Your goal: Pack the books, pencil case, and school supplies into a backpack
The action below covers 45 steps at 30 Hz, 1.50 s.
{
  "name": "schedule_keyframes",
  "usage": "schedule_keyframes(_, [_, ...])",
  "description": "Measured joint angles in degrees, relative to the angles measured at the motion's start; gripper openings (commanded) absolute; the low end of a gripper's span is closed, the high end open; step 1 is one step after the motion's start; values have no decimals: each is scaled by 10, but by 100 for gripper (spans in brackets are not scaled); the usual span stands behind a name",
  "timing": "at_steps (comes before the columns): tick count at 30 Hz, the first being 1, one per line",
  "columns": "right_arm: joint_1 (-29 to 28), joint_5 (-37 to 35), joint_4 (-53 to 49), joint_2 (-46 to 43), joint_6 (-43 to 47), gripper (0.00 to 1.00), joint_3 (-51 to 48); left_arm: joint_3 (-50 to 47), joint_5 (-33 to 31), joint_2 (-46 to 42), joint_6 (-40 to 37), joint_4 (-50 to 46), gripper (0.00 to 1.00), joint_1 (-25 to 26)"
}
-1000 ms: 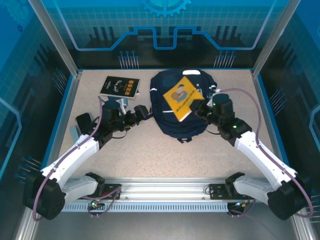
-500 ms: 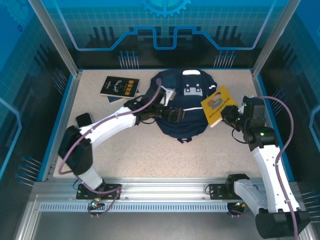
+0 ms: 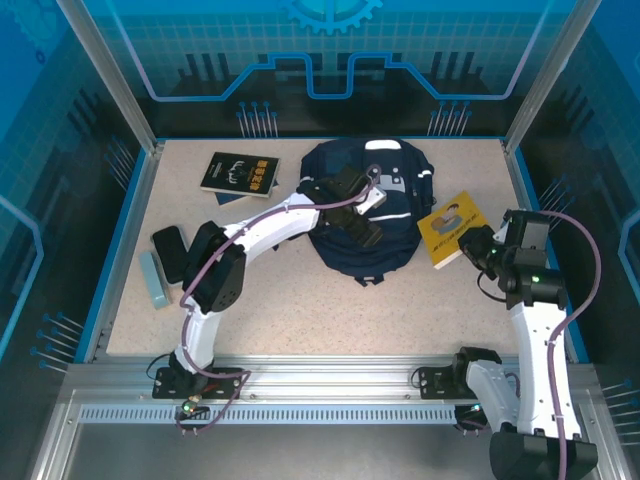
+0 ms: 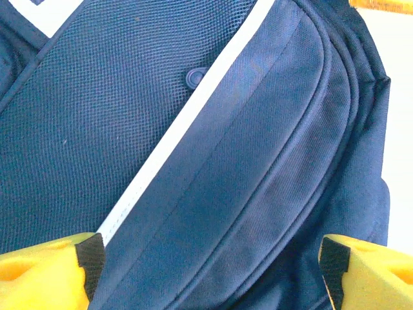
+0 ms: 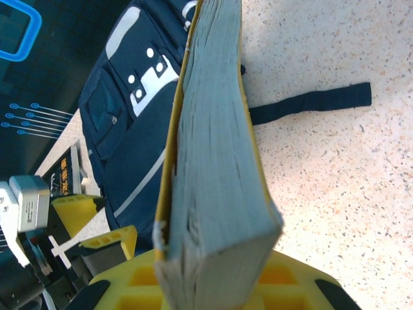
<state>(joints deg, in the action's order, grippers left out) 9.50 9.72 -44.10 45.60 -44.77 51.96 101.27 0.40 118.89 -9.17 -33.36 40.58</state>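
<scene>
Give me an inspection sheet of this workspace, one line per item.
Surface: speckled beige table.
Job's things: navy backpack lying mid-table; yellow book to its right, in the right claw; black book far left.
Clutter: black object and pale teal object near the left edge.
Claws: left claw open above backpack; right claw shut on yellow book.
Cables: purple cables along both arms.
Surroundings: blue panels, aluminium frame.

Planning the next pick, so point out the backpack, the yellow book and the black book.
backpack [image 3: 385, 250], top external view, lower front panel.
yellow book [image 3: 450, 228], top external view, middle of the cover.
black book [image 3: 238, 172], top external view, middle of the cover.
</scene>
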Motion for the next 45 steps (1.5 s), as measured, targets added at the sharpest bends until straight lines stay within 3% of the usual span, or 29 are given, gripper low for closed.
schedule_keyframes(12, [0, 11, 1, -9, -6, 3, -17, 56, -4, 67, -37, -53, 90, 0])
schedule_keyframes(23, [-1, 13, 6, -33, -13, 3, -36, 82, -33, 107, -90, -70, 71, 0])
schedule_keyframes(30, [-1, 14, 6, -51, -14, 3, -36, 109, -36, 125, -120, -85, 66, 0])
schedule_keyframes(39, [-1, 19, 2, -62, -17, 3, -37, 112, -35, 125, -151, -90, 23, 1])
schedule_keyframes(45, [-1, 24, -20, -69, -14, 3, -33, 76, -38, 91, -150, -43, 11, 1])
